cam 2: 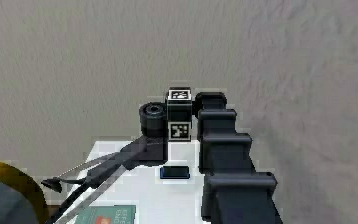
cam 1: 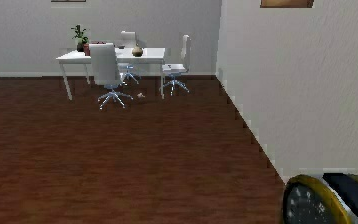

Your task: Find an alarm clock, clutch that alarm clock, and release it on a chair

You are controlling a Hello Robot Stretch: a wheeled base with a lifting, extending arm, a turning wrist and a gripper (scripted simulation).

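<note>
An alarm clock (cam 1: pixel 313 203), round with a yellow rim and a dark dial, is seen at the near right corner of the forward view, cut off by the frame's edge. In the arm side view a round yellow-rimmed shape, seemingly the same clock, is seen at the near left corner, beside a white surface (cam 2: pixel 147 192).

The arm (cam 2: pixel 229 165) is extended over this white surface, with the two marked white squares (cam 2: pixel 179 112) at its far end. The gripper (cam 2: pixel 57 183) is placed left of them, and its thin fingers (cam 2: pixel 102 168) are slanted down and to the left, toward the yellow shape. The clock seems to be held by the gripper. A small dark flat thing (cam 2: pixel 174 172) is laid on the white surface just left of the arm, and a green flat thing (cam 2: pixel 109 214) is seen at the near edge. A grey wall (cam 2: pixel 287 60) is seen beyond.

In the forward view a white table (cam 1: pixel 72 56) is set far off on the left, across a dark wooden floor (cam 1: pixel 127 150). A potted plant (cam 1: pixel 80 38) and a bowl (cam 1: pixel 137 51) are placed on it. Three white office chairs are gathered around it: the near chair (cam 1: pixel 109 68) in front, the right chair (cam 1: pixel 176 66) at the table's right end, and the far chair (cam 1: pixel 127 42) behind. All three are well apart from the clock.
</note>
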